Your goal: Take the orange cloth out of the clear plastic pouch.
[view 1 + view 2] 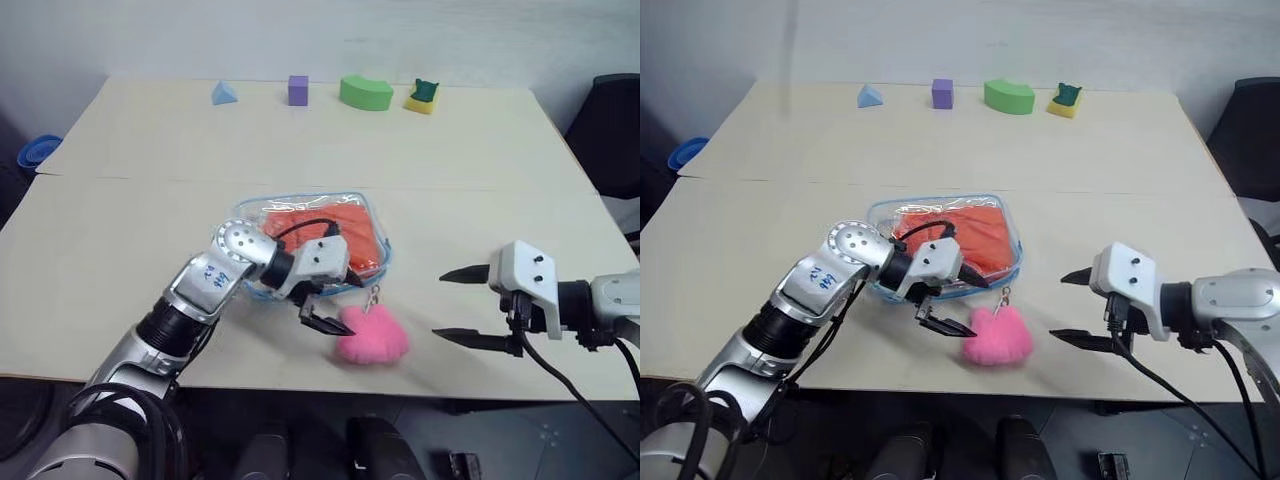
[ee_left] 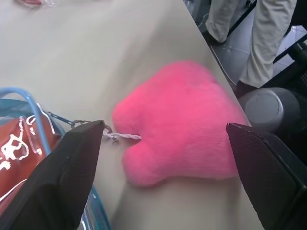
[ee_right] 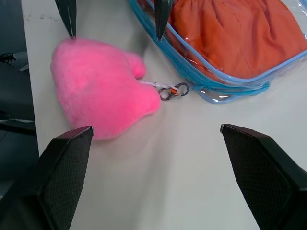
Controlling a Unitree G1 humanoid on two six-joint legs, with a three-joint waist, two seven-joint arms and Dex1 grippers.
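We see the clear plastic pouch with light blue edge trim (image 1: 377,232) lying flat near the middle of the pale beige worktop (image 1: 150,150), with the bright orange folded cloth (image 1: 355,225) inside it, seen through the plastic. A small metal clasp on a short cord (image 3: 171,90) links the pouch's near corner to a pink plush heart (image 1: 373,336) that lies just beside the pouch, toward the worktop's front edge.

Our left gripper (image 1: 322,306) reaches across the near side of the pouch, and its black fingers (image 2: 72,167) stand wide apart and hold nothing. In the left wrist view one finger is over the pouch's trimmed edge and the orange cloth, the other past the far side of the plush heart, so the heart and its cord lie between them. We cannot tell whether either fingertip touches the pouch or the heart.

Our right gripper (image 1: 468,305) hangs over the worktop off to the right, well apart from the pouch. Its fingers (image 3: 261,177) are spread wide and empty, pointing toward the heart and the pouch's corner.

Along the far edge of the worktop stand a light blue pyramid block (image 1: 224,93), a purple cube (image 1: 298,90), a green curved block (image 1: 365,93) and a yellow block with a dark green piece on top (image 1: 423,97).
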